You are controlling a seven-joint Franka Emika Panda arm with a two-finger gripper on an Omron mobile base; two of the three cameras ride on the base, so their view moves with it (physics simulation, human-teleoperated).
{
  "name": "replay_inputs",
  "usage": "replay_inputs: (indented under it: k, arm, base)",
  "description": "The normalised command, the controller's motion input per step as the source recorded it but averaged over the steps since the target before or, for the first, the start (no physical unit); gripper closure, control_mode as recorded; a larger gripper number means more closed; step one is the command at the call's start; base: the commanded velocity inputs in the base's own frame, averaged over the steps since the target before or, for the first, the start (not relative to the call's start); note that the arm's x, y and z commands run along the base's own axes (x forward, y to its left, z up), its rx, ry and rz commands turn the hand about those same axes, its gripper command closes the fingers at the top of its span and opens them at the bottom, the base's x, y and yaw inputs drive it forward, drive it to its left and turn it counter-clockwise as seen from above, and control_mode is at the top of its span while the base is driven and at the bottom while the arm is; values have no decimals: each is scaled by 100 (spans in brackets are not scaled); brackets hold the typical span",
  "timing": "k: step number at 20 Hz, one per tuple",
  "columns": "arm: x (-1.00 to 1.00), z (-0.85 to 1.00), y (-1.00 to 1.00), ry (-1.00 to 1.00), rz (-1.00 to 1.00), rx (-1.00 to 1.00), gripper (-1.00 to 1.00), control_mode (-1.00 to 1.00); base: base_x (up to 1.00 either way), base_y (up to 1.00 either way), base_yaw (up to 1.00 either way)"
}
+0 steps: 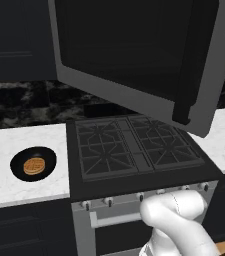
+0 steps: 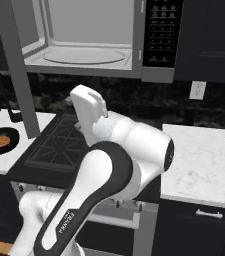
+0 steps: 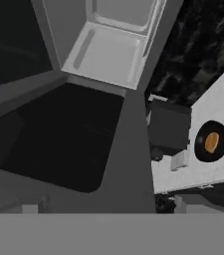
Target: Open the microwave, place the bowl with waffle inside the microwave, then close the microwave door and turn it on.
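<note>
The microwave (image 2: 91, 40) hangs above the stove (image 1: 134, 150) with its cavity exposed; the pale grey interior and the round turntable plate (image 2: 84, 55) sit at twelve o'clock in the right base view, and the black button panel (image 2: 160, 32) stands just to the right of the cavity, at about one o'clock. The microwave door (image 1: 134, 55) is swung wide out over the stove; in the left base view it spreads across the top from eleven to two o'clock, its black vertical handle (image 1: 194, 65) at two o'clock on the outer edge; in the right base view it shows edge-on as a grey upright strip at nine to ten o'clock.

The bowl (image 1: 33, 164) rests on the white marble counter (image 1: 14, 150) left of the stove, at about eight o'clock in the left base view, well apart from the microwave; the waffle (image 1: 34, 165) lies flat inside it, golden-brown with a grid; in the hand view the same bowl sits at three o'clock on the pale counter, and in the right base view at nine o'clock by the frame's left edge.

The white arm (image 2: 109, 165) bends up in front of the stove, its hand near the lower edge of the door; the fingers stand spread wide and grasp nothing. The hand view looks across the door's dark window toward the lit cavity at twelve o'clock.
</note>
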Motion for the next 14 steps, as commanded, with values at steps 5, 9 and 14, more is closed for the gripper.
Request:
replay_inputs:
  k: [5, 9, 14]
  arm:
    - [64, -5, 7, 26, 27, 9, -100, -100]
    - [45, 0, 28, 28, 29, 0, -100, -100]
    - [16, 0, 71, 19, 26, 0, -100, -100]
  base:
    - [0, 0, 0]
    - [0, 0, 0]
    - [0, 0, 0]
